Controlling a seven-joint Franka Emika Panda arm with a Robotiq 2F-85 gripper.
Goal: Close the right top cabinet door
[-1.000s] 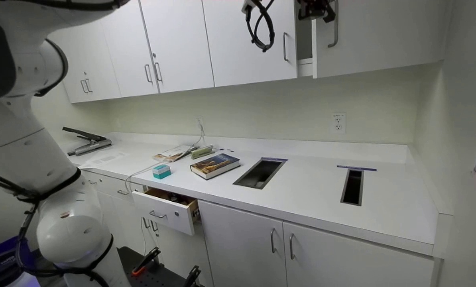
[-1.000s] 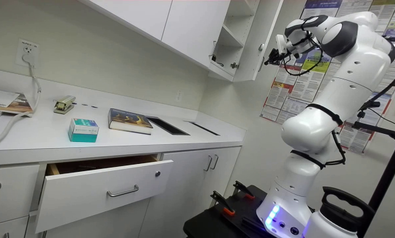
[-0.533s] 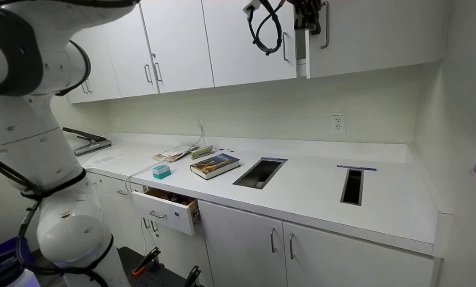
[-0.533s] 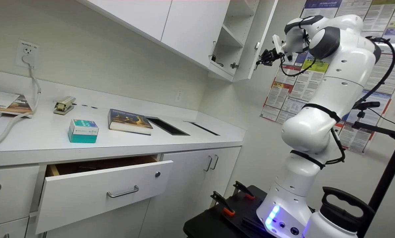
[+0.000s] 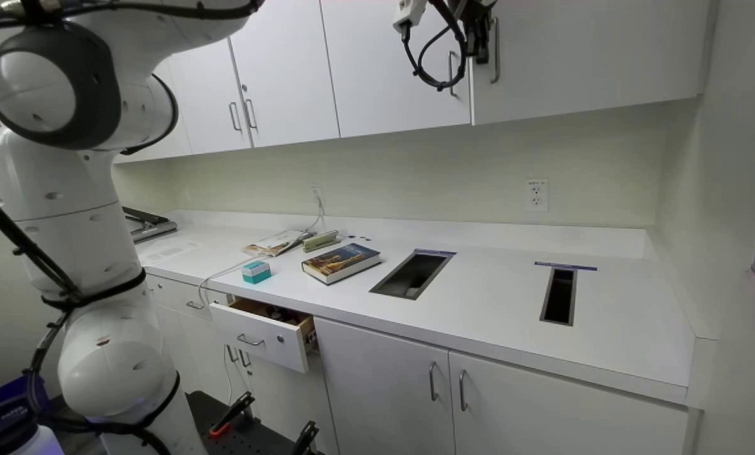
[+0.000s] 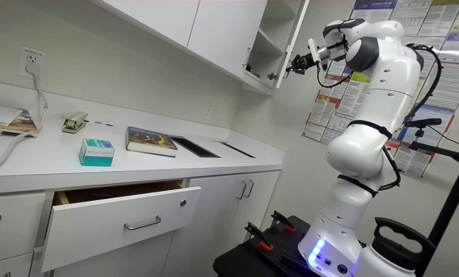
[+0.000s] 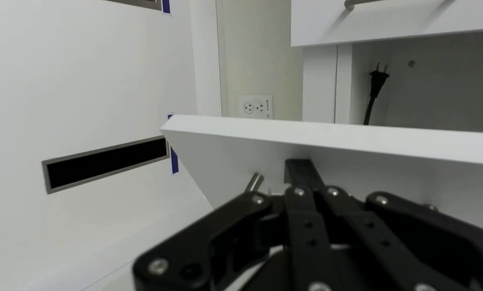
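End effector (image 7: 305,173) hangs at ajar door (image 5: 592,57), counter (image 5: 478,309) below, posters (image 6: 321,120) on wall (image 6: 298,173).

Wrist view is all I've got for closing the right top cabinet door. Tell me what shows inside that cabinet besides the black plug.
Observer: Shelves, visible in an exterior view.
Operator: Look lower and report anything besides the right top cabinet door that stands open.
Observer: A drawer under the counter is pulled out, as both exterior views show.
Operator: Name what lies beside the larger slot in the counter.
Observer: A book, cover up, seen in both exterior views.
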